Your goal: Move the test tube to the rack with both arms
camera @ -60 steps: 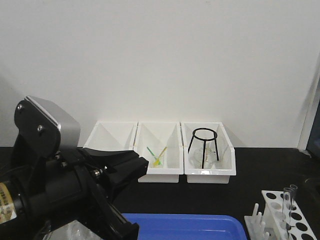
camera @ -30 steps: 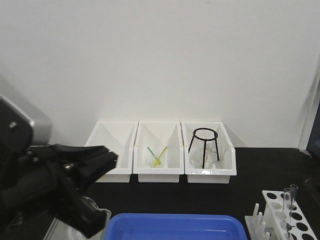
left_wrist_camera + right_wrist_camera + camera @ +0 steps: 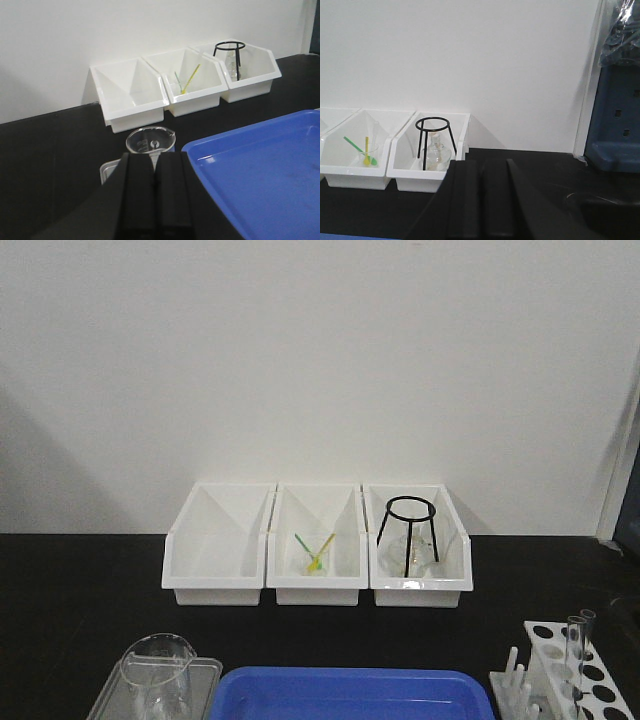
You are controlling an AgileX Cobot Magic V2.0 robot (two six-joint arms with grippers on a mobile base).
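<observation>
The test tube [image 3: 574, 652] stands in the rack [image 3: 570, 668] at the bench's [image 3: 60, 590] five o'clock. Both the left end effector [image 3: 155, 182] and the right end effector [image 3: 482, 172] are clenched, empty. A careless reach could topple the nearby beaker [image 3: 150, 142].

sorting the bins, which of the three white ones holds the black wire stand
The right-hand bin of the row, nearest the rack. The black stand sits in it over a clear flask; the middle bin holds green and yellow sticks, and the left bin looks empty.

Left gripper [image 3: 155, 192] and right gripper [image 3: 483, 200], fingers pressed together, both level
</observation>
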